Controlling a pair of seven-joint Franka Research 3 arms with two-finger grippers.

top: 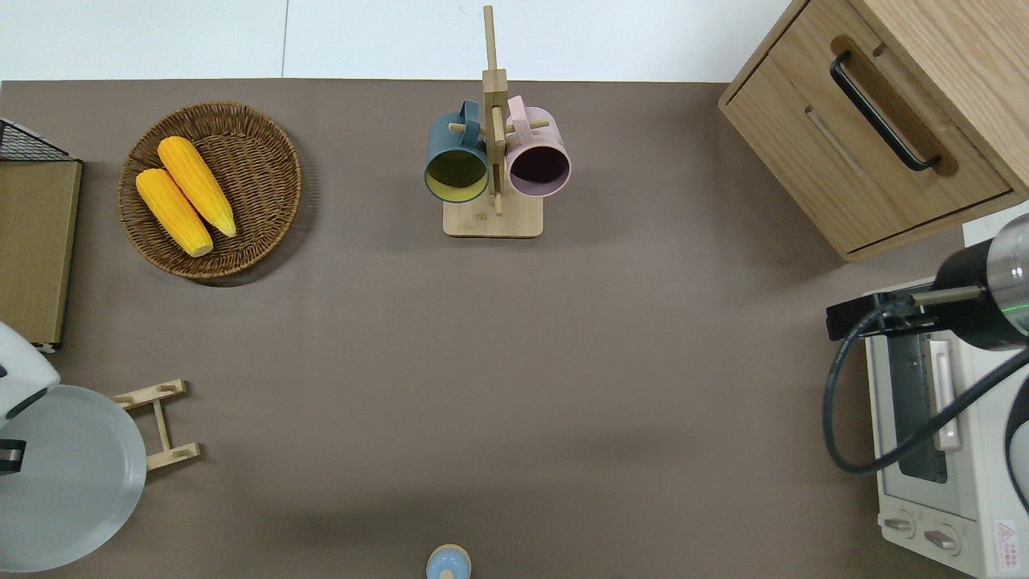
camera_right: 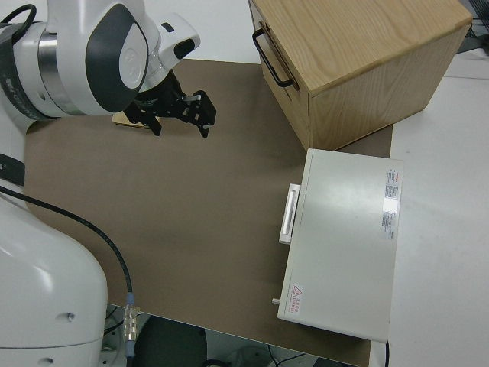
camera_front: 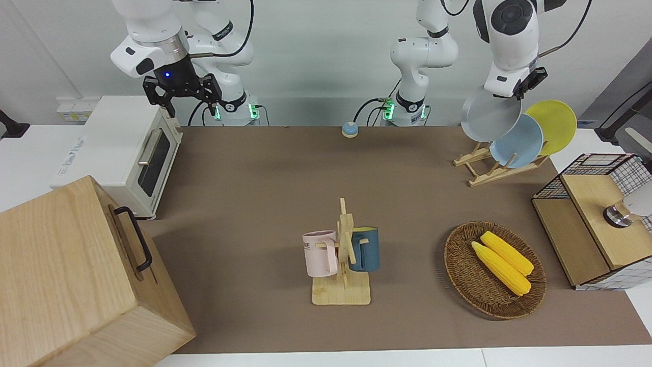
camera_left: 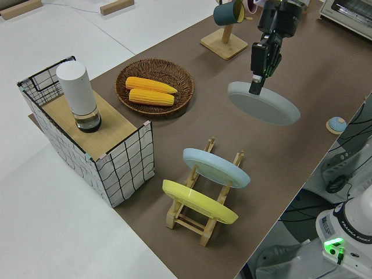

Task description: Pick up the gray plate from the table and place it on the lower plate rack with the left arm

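Transport step in hand. My left gripper is clamped on the rim of the gray plate, held tilted in the air over the rack. Next, I judge: stand the plate upright and lower it into a free slot beside the blue plate. Right arm parked.

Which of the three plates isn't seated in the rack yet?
The gray plate: the left gripper holds it by the rim in the air. The sky-blue plate and yellow plate stand slotted in the wooden rack.

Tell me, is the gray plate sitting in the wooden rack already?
No, the gray plate hangs in the air, gripped by the left gripper.
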